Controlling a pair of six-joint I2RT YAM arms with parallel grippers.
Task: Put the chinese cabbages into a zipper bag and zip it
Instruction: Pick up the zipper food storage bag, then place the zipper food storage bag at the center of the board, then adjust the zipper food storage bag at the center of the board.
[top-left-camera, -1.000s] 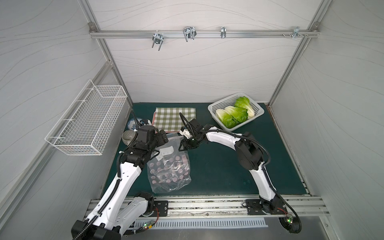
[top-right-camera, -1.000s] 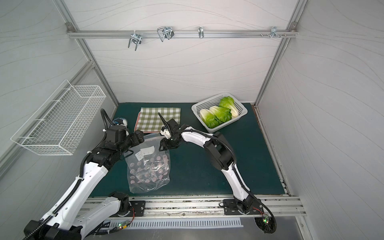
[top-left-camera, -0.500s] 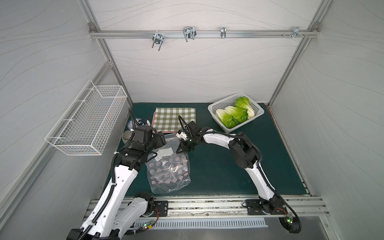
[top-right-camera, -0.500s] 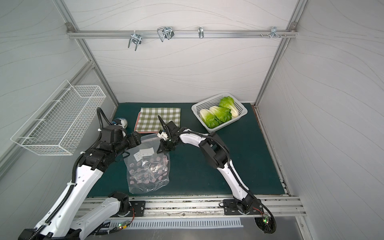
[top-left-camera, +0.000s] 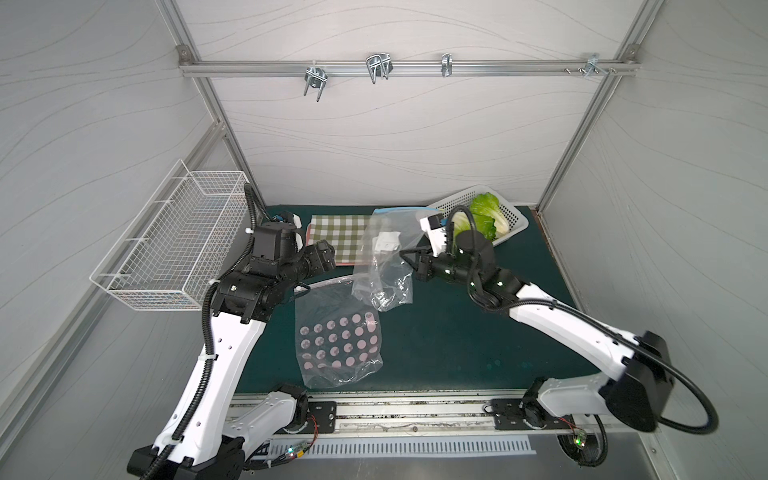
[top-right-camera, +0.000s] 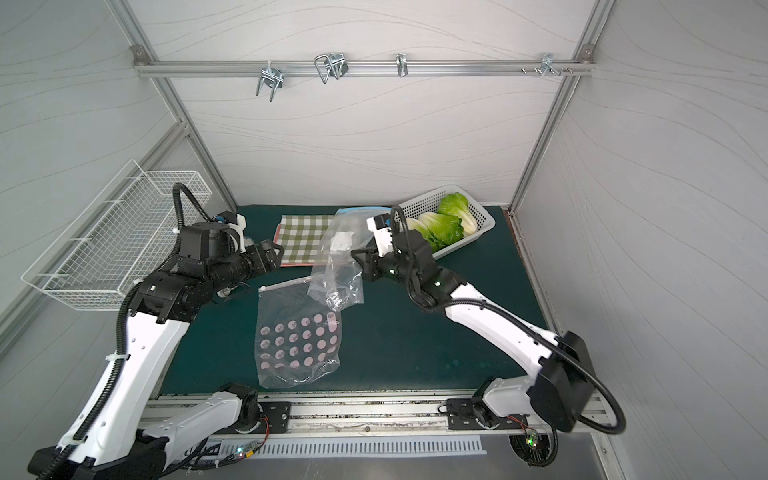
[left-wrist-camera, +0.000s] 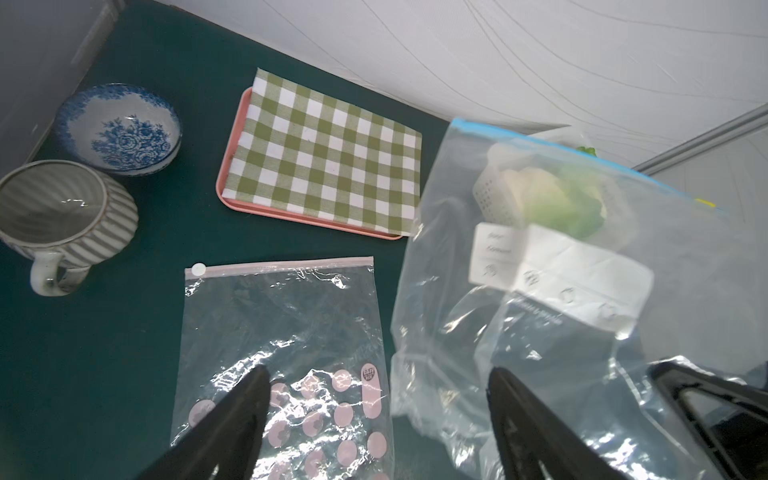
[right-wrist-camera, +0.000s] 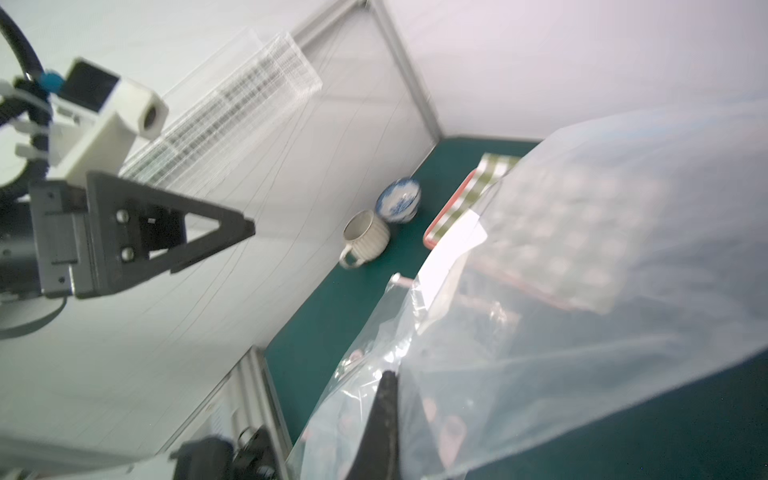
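The chinese cabbages (top-left-camera: 484, 216) (top-right-camera: 446, 220), green-leaved with white bases, lie in a white perforated basket (top-left-camera: 515, 216) (top-right-camera: 484, 216) at the back right. A clear zipper bag (top-left-camera: 386, 257) (top-right-camera: 336, 257) with a blue zip strip and a white label hangs crumpled above the mat. My right gripper (top-left-camera: 405, 255) (top-right-camera: 355, 254) (right-wrist-camera: 388, 382) is shut on its side. In the left wrist view the zipper bag (left-wrist-camera: 540, 291) hangs right of my open left gripper (left-wrist-camera: 378, 374) (top-left-camera: 322, 257), which holds nothing and hovers over a flat pink-dotted bag (left-wrist-camera: 282, 332) (top-left-camera: 336, 340).
A green checked cloth on a pink tray (top-left-camera: 338, 239) (left-wrist-camera: 328, 162) lies at the back. A blue-patterned bowl (left-wrist-camera: 118, 129) and a striped mug (left-wrist-camera: 62, 216) stand in the back left corner. A wire basket (top-left-camera: 178, 245) hangs on the left wall.
My right gripper shut on the clear zipper bag and lifted it off the pink-dotted bag, carrying it right and back. My left arm rose and moved slightly back.
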